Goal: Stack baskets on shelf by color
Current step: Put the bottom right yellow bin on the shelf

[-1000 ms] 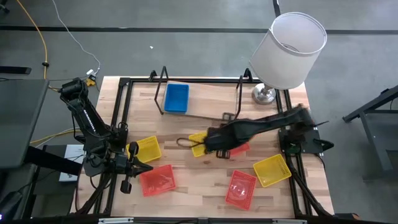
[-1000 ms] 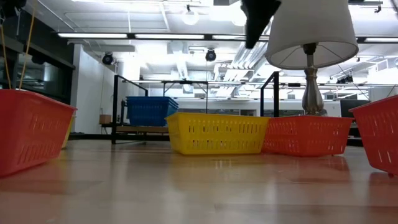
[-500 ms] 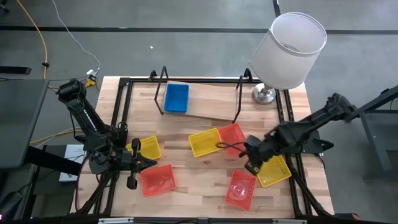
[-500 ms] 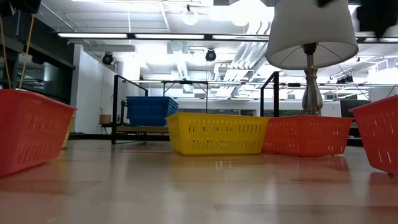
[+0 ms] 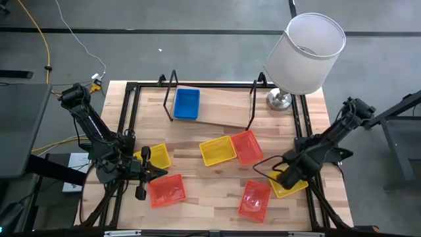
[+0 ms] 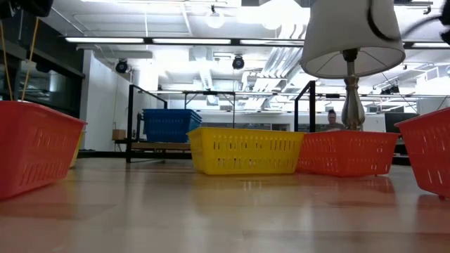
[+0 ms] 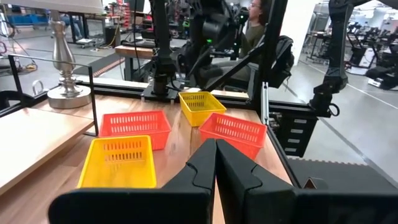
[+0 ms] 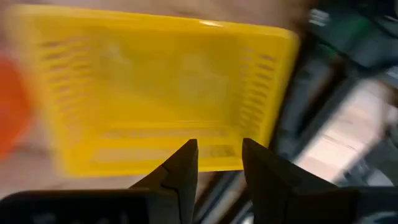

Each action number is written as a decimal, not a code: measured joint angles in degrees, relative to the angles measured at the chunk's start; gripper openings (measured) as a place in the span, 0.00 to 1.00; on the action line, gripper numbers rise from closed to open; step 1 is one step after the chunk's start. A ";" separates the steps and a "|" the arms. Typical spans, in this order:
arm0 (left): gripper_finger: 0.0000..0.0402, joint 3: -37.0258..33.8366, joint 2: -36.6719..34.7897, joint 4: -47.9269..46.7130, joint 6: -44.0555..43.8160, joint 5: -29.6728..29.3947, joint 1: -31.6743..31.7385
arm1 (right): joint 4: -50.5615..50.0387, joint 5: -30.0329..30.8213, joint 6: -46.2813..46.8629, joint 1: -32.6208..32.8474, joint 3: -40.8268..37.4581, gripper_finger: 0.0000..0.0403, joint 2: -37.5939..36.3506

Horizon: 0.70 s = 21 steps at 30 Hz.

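The right gripper (image 5: 284,176) has swung away from the centre of the wooden worktop (image 5: 210,191) since a second ago, when its arm reached across the middle yellow basket. It now hangs over the yellow plastic mesh basket (image 5: 289,180) at the worktop's right edge. In the right wrist view its fingers (image 8: 180,168) stand a little parted with nothing between them, just above that basket's near rim (image 8: 161,93).

Just beside this gripper, toward the worktop's front, lies an orange-red mesh basket (image 5: 254,199). Farther toward the middle, a yellow mesh basket (image 5: 218,150) and an orange-red mesh basket (image 5: 247,146) sit touching side by side, uncovered now. The right arm runs back from the gripper to its raised elbow at the right edge.

The left gripper (image 5: 156,173) waits at the front left with its fingers (image 7: 211,168) closed together, empty. Another orange-red mesh basket (image 5: 166,189) lies just in front of it and a yellow mesh basket (image 5: 156,157) just behind it; both have stayed put.

Farthest off, the low light-wood shelf in its black wire frame (image 5: 223,108) carries a blue mesh basket (image 5: 187,104) at its left end. A white-shaded table lamp (image 5: 306,52) stands beyond the shelf's right end.
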 joint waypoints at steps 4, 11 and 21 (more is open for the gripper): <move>0.00 -0.01 0.00 -0.02 0.04 0.02 0.01 | -1.67 -0.63 4.02 0.96 -2.60 0.28 0.00; 0.00 0.00 0.00 0.00 -0.07 0.02 0.01 | 2.62 -1.16 5.28 0.96 -9.03 0.28 0.00; 0.00 0.00 0.00 0.00 -0.10 0.00 0.01 | 6.68 -0.64 7.17 1.20 -14.48 0.28 0.04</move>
